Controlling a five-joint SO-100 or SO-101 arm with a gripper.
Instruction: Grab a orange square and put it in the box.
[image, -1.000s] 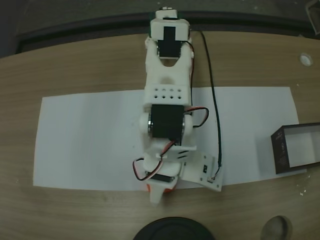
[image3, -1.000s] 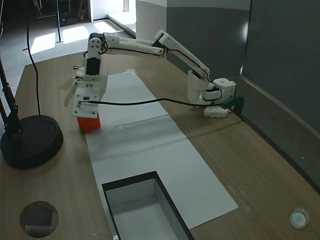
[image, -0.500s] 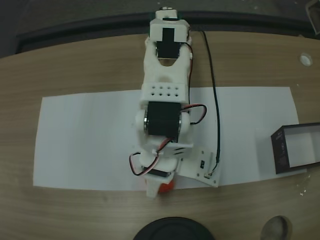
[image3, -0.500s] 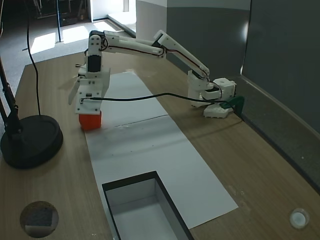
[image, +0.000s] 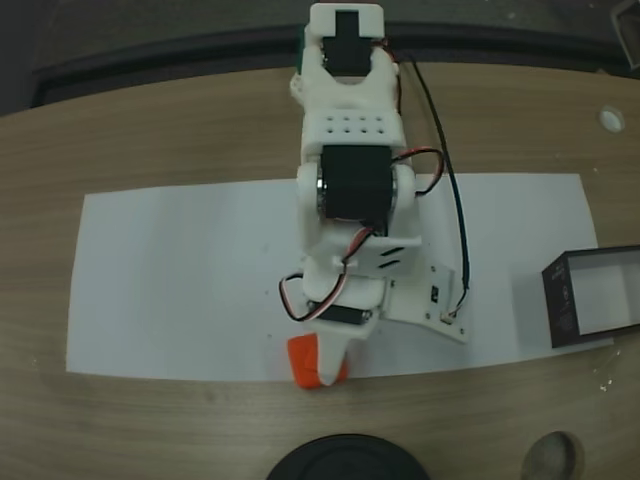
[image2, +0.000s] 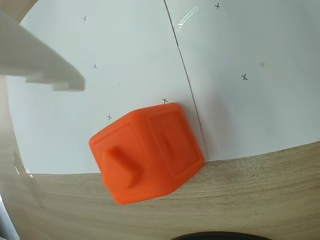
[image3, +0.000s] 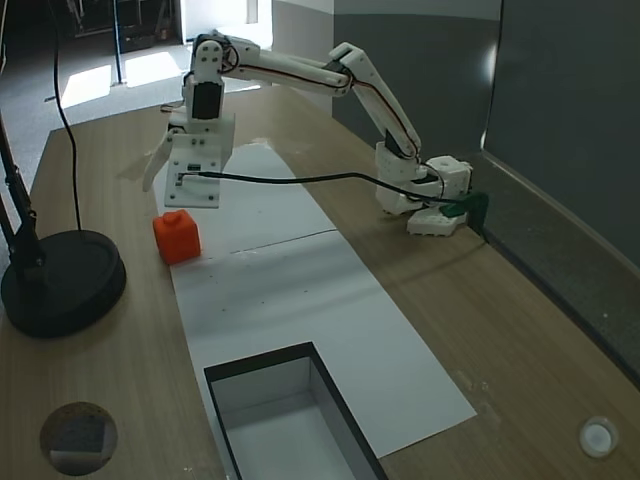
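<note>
The orange square (image3: 176, 237) rests on the table at the edge of the white paper, with its raised mark on the side face in the wrist view (image2: 150, 150). From the top-down fixed view the orange square (image: 303, 362) is partly hidden under a white finger. My gripper (image3: 168, 192) hangs open above the block and does not touch it; nothing sits between the jaws. One white finger (image2: 40, 60) crosses the upper left of the wrist view. The box (image3: 260, 362) sits far along the paper, and at the right edge (image: 560, 300) of the top-down view.
A white paper strip (image3: 300, 290) covers the wooden table. A black round base (image3: 60, 285) with a pole stands just beside the block, also at the bottom (image: 345, 460). A black cable (image3: 300, 180) runs from the wrist to the arm's base. A round table hole (image3: 78, 438) lies near the box.
The gripper has lifted away from the orange square and drawn back toward the arm's base. The block stayed on the table, now uncovered.
</note>
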